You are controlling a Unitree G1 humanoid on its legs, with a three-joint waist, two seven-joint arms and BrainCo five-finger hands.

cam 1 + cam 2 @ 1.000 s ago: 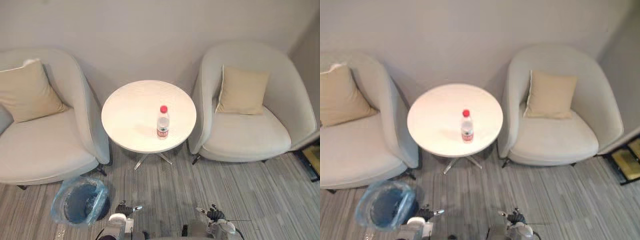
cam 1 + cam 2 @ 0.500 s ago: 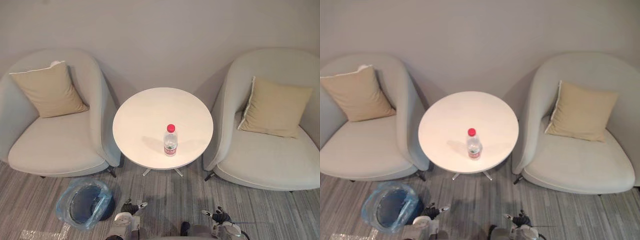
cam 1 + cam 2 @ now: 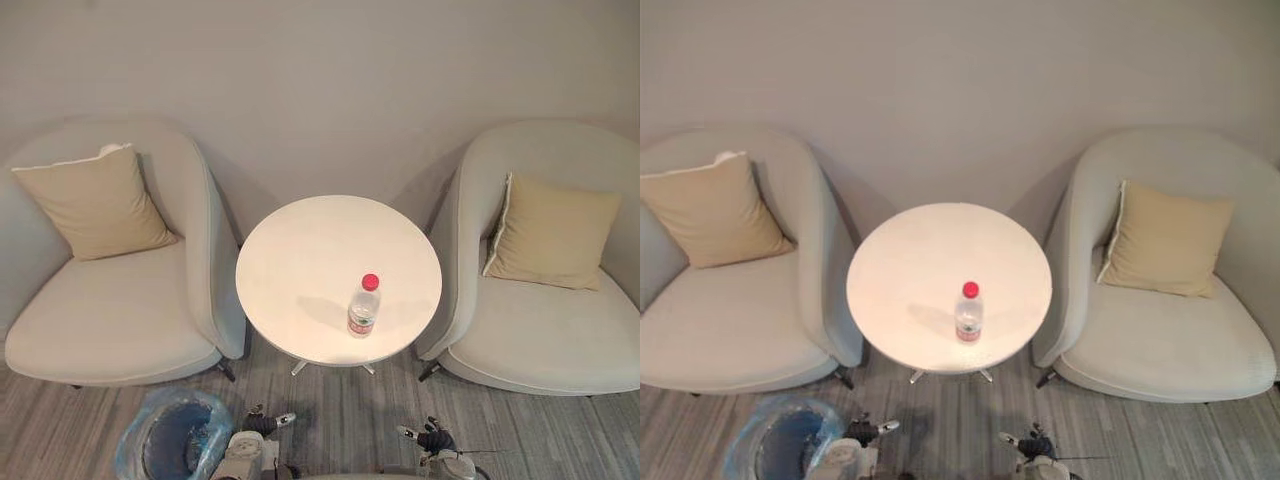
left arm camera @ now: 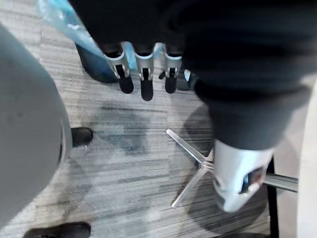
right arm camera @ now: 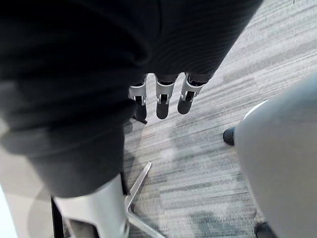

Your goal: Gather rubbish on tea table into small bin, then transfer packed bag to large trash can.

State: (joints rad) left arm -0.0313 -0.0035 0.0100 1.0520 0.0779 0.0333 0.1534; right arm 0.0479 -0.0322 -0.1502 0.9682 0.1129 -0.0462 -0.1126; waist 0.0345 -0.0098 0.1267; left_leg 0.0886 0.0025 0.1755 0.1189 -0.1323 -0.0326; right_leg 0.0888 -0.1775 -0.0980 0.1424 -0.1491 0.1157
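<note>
A clear plastic bottle (image 3: pixel 363 306) with a red cap stands upright on the round white tea table (image 3: pixel 305 260), near its front right edge. The small dark bin (image 3: pixel 133 447), lined with a blue bag, stands on the floor left of the table and in front of the left armchair. Both hands hang low over the floor in front of the table, well short of the bottle. My left hand (image 3: pixel 262 424) is just right of the bin, and my right hand (image 3: pixel 430 440) is further right. Each wrist view shows straight fingers (image 4: pixel 144 72) (image 5: pixel 161 96) holding nothing.
Two pale armchairs flank the table, the left armchair (image 3: pixel 120 300) and the right armchair (image 3: pixel 545 320), each with a tan cushion. The table's metal legs (image 4: pixel 190 168) spread over the grey striped floor. A wall stands behind.
The whole picture has shifted, so the camera has moved: table and chairs now sit lower and more centred. The bottle and the bin keep their places; both hands have moved closer to the table.
</note>
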